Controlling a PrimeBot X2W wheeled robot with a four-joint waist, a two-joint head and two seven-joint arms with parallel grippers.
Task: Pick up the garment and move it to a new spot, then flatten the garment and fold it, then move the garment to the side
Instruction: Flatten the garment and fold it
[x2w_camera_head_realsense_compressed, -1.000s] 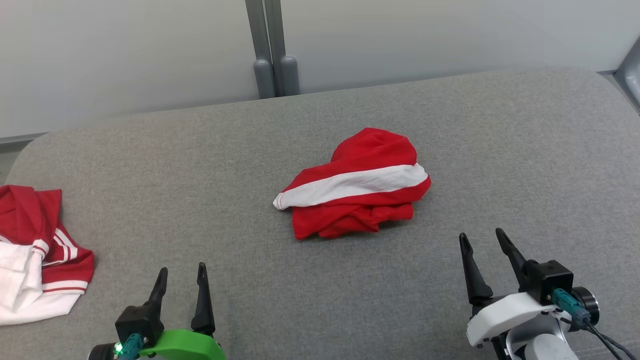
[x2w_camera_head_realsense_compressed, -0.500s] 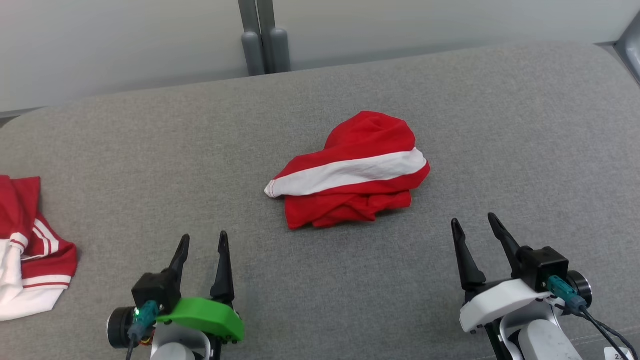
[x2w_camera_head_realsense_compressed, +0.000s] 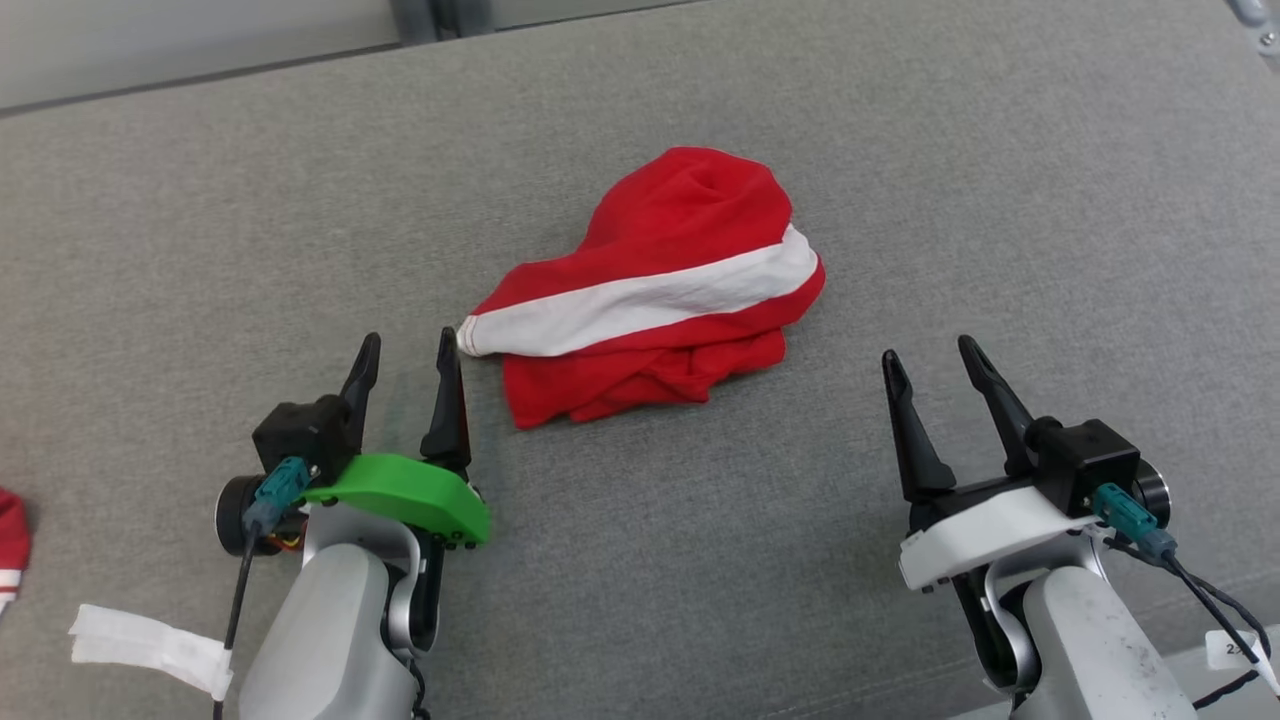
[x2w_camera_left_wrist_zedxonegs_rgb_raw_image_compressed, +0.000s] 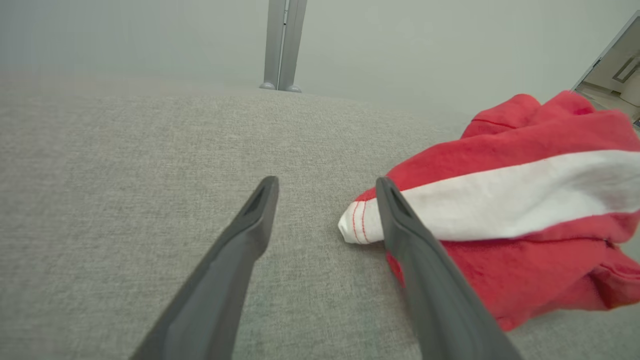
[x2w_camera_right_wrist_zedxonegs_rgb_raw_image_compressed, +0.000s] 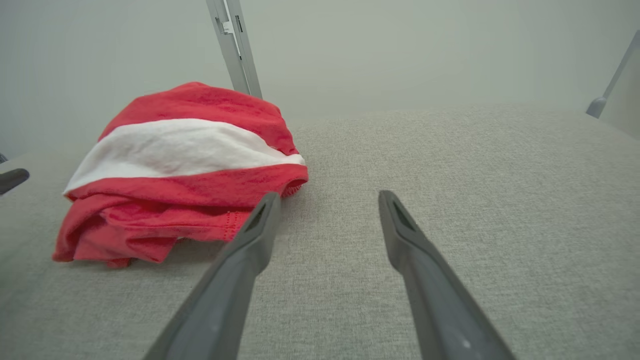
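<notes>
A crumpled red garment (x2w_camera_head_realsense_compressed: 660, 290) with a broad white band lies bunched in the middle of the grey fabric surface (x2w_camera_head_realsense_compressed: 200, 220). My left gripper (x2w_camera_head_realsense_compressed: 405, 346) is open just left of the garment's white tip; in the left wrist view the garment (x2w_camera_left_wrist_zedxonegs_rgb_raw_image_compressed: 520, 200) lies to the right of the gripper (x2w_camera_left_wrist_zedxonegs_rgb_raw_image_compressed: 325, 184), its white tip beside the right finger. My right gripper (x2w_camera_head_realsense_compressed: 928, 350) is open and empty to the lower right of the garment. The right wrist view has the garment (x2w_camera_right_wrist_zedxonegs_rgb_raw_image_compressed: 180, 170) left of that gripper (x2w_camera_right_wrist_zedxonegs_rgb_raw_image_compressed: 327, 199), apart from it.
A scrap of another red and white garment (x2w_camera_head_realsense_compressed: 10, 550) lies at the left edge of the head view. Grey upright posts (x2w_camera_left_wrist_zedxonegs_rgb_raw_image_compressed: 280, 45) stand behind the surface against a pale wall (x2w_camera_right_wrist_zedxonegs_rgb_raw_image_compressed: 400, 50). Bare grey fabric stretches to the right.
The head camera has tilted down, so the whole picture shifted up and left. Both arms have reached forward; the left gripper now stands beside the garment's white tip.
</notes>
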